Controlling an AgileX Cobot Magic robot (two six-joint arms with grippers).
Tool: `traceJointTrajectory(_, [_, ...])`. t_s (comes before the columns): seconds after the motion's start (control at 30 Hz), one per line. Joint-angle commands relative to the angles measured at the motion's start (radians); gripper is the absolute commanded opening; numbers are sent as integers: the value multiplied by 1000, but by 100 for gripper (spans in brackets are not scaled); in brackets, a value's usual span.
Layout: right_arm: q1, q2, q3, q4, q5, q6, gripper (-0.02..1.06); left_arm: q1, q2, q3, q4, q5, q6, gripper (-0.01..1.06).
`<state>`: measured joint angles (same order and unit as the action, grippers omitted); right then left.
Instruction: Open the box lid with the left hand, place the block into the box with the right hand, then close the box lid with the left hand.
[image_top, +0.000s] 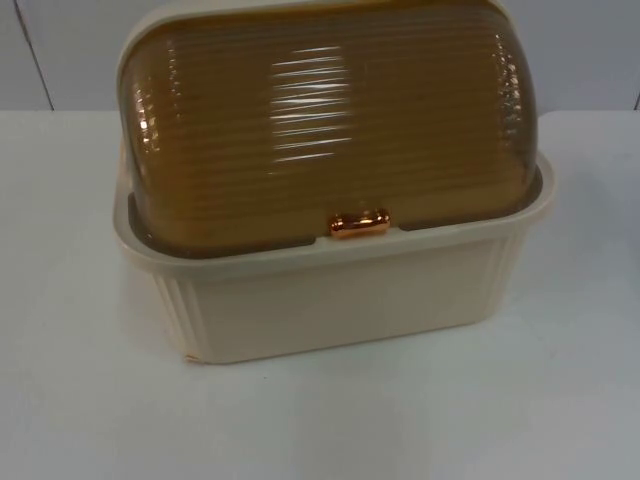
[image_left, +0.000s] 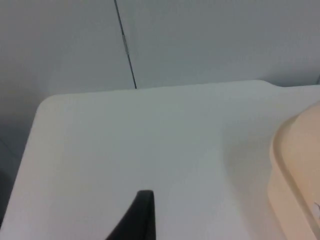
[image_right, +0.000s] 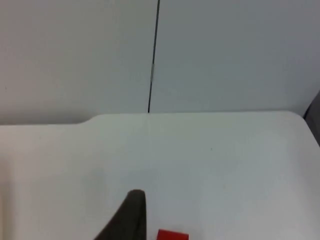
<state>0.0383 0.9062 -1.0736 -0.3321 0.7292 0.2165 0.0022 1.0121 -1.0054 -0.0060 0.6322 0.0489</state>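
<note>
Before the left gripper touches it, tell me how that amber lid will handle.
The lid looks like rigid ribbed plastic, so probably stiff and light. Its glossy surface may be slippery; the small copper handle seems the safer purchase.

You are looking at a white table top (image_top: 80, 400) running back to a grey partition wall (image_right: 225, 50) split by a dark vertical seam (image_right: 152, 60).

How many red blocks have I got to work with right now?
1. A red block lies on the white table just beside the right gripper's fingertip. More could sit hidden behind the box, whose amber lid is shut.
</note>
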Motion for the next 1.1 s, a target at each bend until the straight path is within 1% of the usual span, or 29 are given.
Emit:
traceJointTrajectory(0.0, [-6,-2,0,1,31,2,105,-4,14,10,-59,34,25,103])
traceJointTrajectory(0.03, [-6,-2,0,1,31,2,105,-4,14,10,-59,34,25,103])
traceJointTrajectory(0.07, [-6,-2,0,1,31,2,105,-13,14,16,-83,36,50,103])
traceJointTrajectory(0.13, [-6,-2,0,1,33,0,105,-53,16,24,-100,42,96,103])
traceJointTrajectory(0.23, [-6,-2,0,-1,39,-5,105,-180,18,24,-106,41,219,103])
traceJointTrajectory(0.27, [-6,-2,0,-1,39,-5,105,-180,18,24,-106,41,219,103])
traceJointTrajectory(0.33, [-6,-2,0,-1,41,-7,105,-282,30,24,-106,39,298,103])
traceJointTrajectory(0.43, [-6,-2,0,-1,41,-7,105,-397,76,22,-106,30,374,103])
traceJointTrajectory(0.47, [-6,-2,0,-1,41,-7,105,-397,76,22,-106,30,374,103])
traceJointTrajectory(0.6, [-6,-2,0,-1,41,-12,105,-505,165,20,-106,34,488,103])
traceJointTrajectory(0.63, [-6,-2,0,-1,41,-12,105,-505,165,20,-106,34,488,103])
traceJointTrajectory(0.8, [-6,-2,0,1,56,-22,105,-601,277,20,-32,11,501,103])
traceJointTrajectory(0.83, [-6,-2,0,1,56,-22,105,-601,277,20,-32,11,501,103])
traceJointTrajectory(0.9, [-6,-2,0,1,57,-22,105,-661,315,20,34,-6,493,103])
traceJointTrajectory(0.97, [-6,-2,0,1,57,-22,105,-722,344,20,121,-28,445,103])
traceJointTrajectory(1.03, [-6,-2,0,1,57,-22,105,-787,372,20,227,-49,363,103])
traceJointTrajectory(1.07, [-6,-2,0,1,57,-22,105,-787,372,20,227,-49,363,103])
